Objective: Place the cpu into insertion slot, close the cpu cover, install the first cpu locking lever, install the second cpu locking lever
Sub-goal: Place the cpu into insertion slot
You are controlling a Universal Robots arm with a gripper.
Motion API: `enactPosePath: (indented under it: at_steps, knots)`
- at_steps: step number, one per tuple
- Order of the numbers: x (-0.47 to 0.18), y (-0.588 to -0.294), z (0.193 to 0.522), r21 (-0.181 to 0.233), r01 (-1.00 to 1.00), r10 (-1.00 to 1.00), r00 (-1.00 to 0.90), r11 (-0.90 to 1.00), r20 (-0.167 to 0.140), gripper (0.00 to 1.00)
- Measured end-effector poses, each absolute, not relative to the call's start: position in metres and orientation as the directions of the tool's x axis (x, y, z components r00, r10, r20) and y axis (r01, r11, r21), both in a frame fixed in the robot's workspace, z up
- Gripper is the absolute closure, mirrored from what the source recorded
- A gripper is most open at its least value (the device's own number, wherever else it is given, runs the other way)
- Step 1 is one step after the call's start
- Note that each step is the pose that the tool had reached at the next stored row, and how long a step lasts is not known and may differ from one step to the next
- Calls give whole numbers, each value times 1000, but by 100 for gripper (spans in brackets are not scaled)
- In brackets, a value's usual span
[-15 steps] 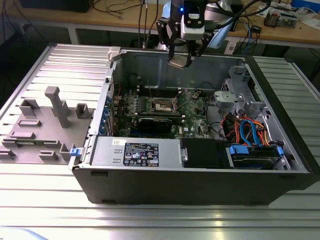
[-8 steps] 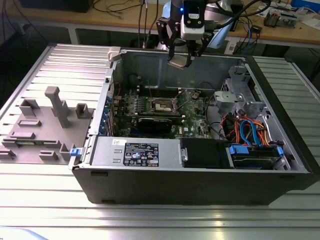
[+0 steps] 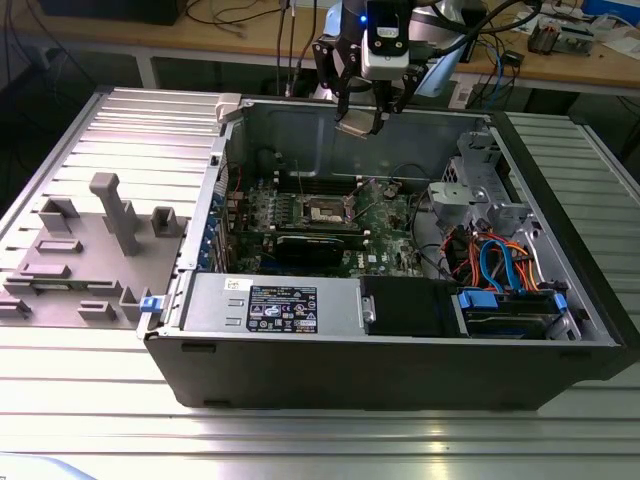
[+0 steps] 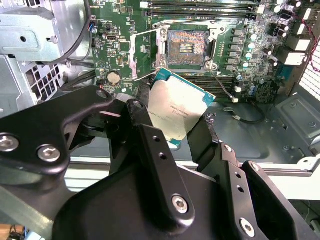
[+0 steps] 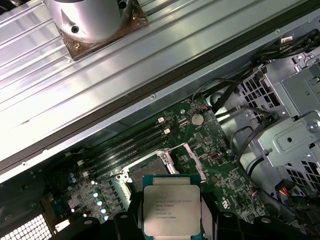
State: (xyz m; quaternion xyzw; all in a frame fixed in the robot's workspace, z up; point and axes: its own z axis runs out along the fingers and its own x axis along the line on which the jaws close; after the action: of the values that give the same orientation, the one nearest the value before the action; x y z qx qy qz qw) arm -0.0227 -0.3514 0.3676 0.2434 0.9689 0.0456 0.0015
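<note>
Holding small flat square silver-grey cpu in black two-finger gripper, fingers clamped on opposite chip edges. Chip hangs in air over open dark computer case, near case's far wall, well apart from green circuit board. Square dark insertion slot lies below and in front of chip, mid-board. Thin silvery cpu cover stands swung open beside slot. Chip edges look skewed against slot edges.

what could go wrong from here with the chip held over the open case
The cpu hangs in the gripper, pinched at its edges; a slip could drop it onto the motherboard. In the second wrist view it looks turned relative to the insertion slot, so lowering it misaligned might damage the socket. The opened cpu cover beside the slot could catch an edge.
</note>
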Motion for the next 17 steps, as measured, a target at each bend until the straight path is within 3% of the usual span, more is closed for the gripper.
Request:
enactPosePath:
  at_steps: [17]
  knots:
    - [-23,-351,368,88,510,510,-860,856,19,46]
